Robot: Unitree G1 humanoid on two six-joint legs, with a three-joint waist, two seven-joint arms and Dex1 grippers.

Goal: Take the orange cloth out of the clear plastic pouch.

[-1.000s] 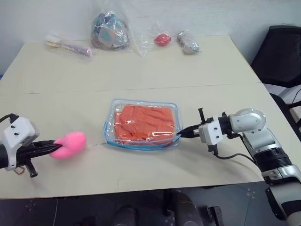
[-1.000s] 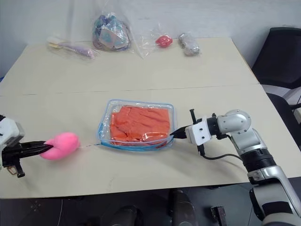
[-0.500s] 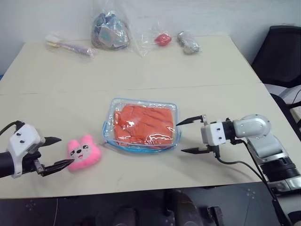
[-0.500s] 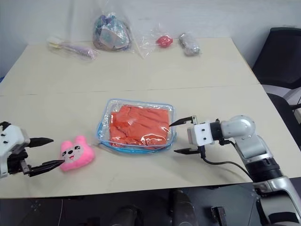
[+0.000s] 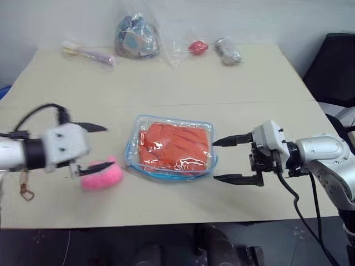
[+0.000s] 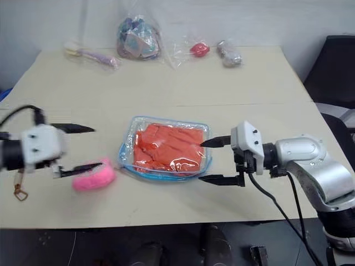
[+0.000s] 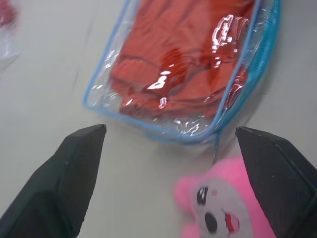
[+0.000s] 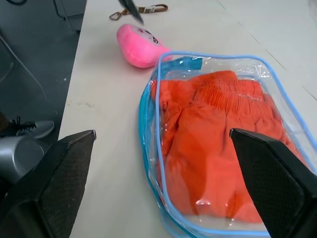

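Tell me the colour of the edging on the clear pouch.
Light blue, running all around the clear plastic pouch; it shows best in the right wrist view.

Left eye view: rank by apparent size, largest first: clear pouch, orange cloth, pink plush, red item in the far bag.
1. clear plastic pouch
2. orange cloth, inside the pouch
3. pink plush toy
4. red item; it lies farthest from the camera, so its true size is unsure

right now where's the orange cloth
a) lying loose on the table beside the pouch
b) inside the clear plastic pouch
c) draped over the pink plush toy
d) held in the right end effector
b: the orange cloth lies flat inside the clear plastic pouch, whose blue edging runs all round it, and both end effectors stand open and off it.
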